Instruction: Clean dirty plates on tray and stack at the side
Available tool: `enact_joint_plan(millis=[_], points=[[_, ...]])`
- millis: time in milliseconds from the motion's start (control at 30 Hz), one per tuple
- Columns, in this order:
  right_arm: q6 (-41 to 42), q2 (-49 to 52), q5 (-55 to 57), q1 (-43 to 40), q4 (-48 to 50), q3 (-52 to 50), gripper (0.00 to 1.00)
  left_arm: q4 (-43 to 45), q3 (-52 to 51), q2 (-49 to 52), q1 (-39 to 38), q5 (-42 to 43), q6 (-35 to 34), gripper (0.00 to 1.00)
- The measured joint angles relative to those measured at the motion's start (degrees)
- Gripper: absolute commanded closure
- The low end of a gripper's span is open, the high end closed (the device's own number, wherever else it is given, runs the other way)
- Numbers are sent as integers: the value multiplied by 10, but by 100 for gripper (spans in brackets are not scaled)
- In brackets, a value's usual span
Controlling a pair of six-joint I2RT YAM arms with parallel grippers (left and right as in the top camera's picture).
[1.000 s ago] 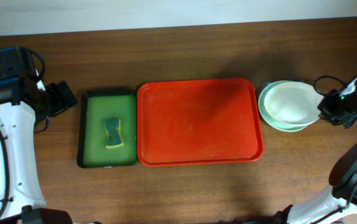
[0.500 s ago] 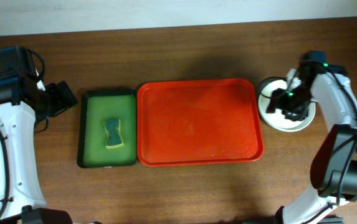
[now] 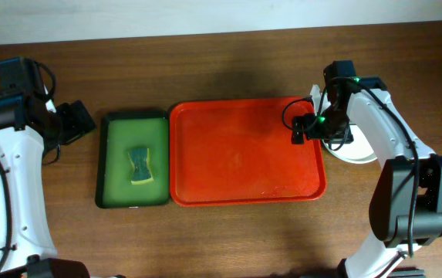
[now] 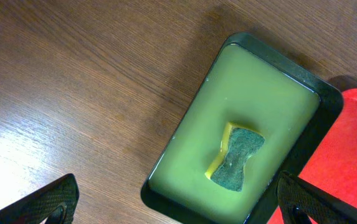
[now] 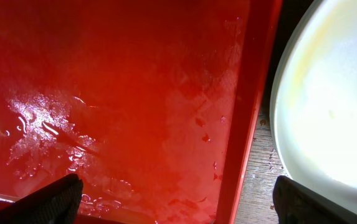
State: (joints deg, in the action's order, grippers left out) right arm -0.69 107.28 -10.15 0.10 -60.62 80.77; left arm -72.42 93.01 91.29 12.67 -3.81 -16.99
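The red tray lies mid-table, its wet floor bare of plates. The plates sit stacked on the wood right of it, a white one on top, and my right arm covers most of the stack. In the right wrist view the white plate lies just past the tray's rim. My right gripper hovers open over the tray's right edge with nothing between its fingers. My left gripper hangs open and empty at the green tray's left end.
A dark green tray holding a green-and-yellow sponge stands directly left of the red tray. In the left wrist view the sponge lies on the green tray. Bare wood surrounds both trays.
My right gripper has opened and swung left from the stack's right side, across the plates, to the red tray's right edge. The left arm has not moved.
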Motion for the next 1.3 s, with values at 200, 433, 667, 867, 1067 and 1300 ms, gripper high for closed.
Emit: enact_joint_plan(millis=[200,433,667,867,1067,1300], points=[[0,0,0,0,0,0,2,0,0,0,0,0,0,1],[0,-27,0,4,0,-2,2,0,0,0,0,0,0,1],[-4,-321,4,61,0,-2,2,0,0,0,0,0,0,1],[-11,-557,26,63,-2,-3,2,0,0,0,0,0,0,1],[-11,-856,29,63,1,-121,2,0,0,0,0,0,0,1],[-13,-1054,26,63,246,-417,2,0,0,0,0,0,0,1]])
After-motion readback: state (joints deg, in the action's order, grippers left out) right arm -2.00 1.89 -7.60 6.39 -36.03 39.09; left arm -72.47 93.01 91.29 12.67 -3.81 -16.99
